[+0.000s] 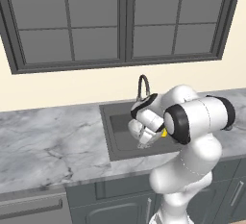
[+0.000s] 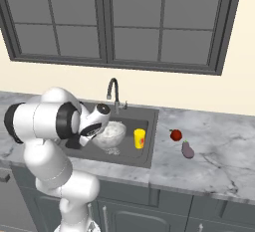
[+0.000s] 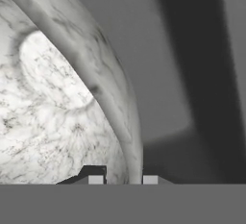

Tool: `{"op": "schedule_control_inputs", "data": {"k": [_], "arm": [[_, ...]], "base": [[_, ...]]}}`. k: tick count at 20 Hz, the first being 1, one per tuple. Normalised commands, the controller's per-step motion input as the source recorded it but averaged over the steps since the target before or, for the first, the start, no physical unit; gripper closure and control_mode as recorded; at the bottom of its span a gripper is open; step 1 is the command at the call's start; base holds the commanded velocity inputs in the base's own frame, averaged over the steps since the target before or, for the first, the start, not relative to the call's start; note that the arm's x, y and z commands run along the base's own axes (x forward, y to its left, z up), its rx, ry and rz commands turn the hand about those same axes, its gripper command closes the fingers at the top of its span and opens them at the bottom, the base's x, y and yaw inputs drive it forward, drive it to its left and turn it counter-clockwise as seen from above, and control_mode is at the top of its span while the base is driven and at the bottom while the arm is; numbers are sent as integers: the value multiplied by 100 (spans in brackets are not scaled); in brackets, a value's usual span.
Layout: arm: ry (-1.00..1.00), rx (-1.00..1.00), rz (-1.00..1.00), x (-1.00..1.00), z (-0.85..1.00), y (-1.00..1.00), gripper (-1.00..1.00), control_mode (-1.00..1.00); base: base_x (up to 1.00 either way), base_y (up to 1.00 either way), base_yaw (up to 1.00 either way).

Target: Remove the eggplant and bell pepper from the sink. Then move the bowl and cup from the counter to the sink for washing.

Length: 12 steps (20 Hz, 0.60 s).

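The marbled bowl [image 2: 114, 132] sits low in the dark sink [image 2: 145, 114], just above the whitish drain [image 2: 112, 151]. My gripper [image 2: 101, 135] reaches down at the bowl's left rim. In the hand view the two fingertips of the gripper [image 3: 123, 180] straddle the rim of the bowl [image 3: 57, 112], shut on it. The yellow cup [image 2: 140, 138] stands upright in the sink right of the bowl, and a sliver of the cup [image 1: 164, 132] peeks out behind my arm. The red bell pepper [image 2: 176, 135] and the purple eggplant [image 2: 188, 149] lie on the counter [image 2: 219, 151] right of the sink.
The gooseneck faucet [image 2: 113, 87] rises at the sink's back edge, close behind my hand. A large window spans the wall above. Bare marble counter [image 1: 48, 141] stretches to the left of the sink [image 1: 115, 131].
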Motion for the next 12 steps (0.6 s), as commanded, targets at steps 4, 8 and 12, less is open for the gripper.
{"op": "schedule_control_inputs", "data": {"k": [4,8,12], "arm": [[0,1,-1,12,-16,7,100,-100],[0,0,0,16,-17,9,100,-100],[0,0,0,23,-16,5,100,-100]], "base": [[0,0,0],[0,0,0],[0,0,0]]}}
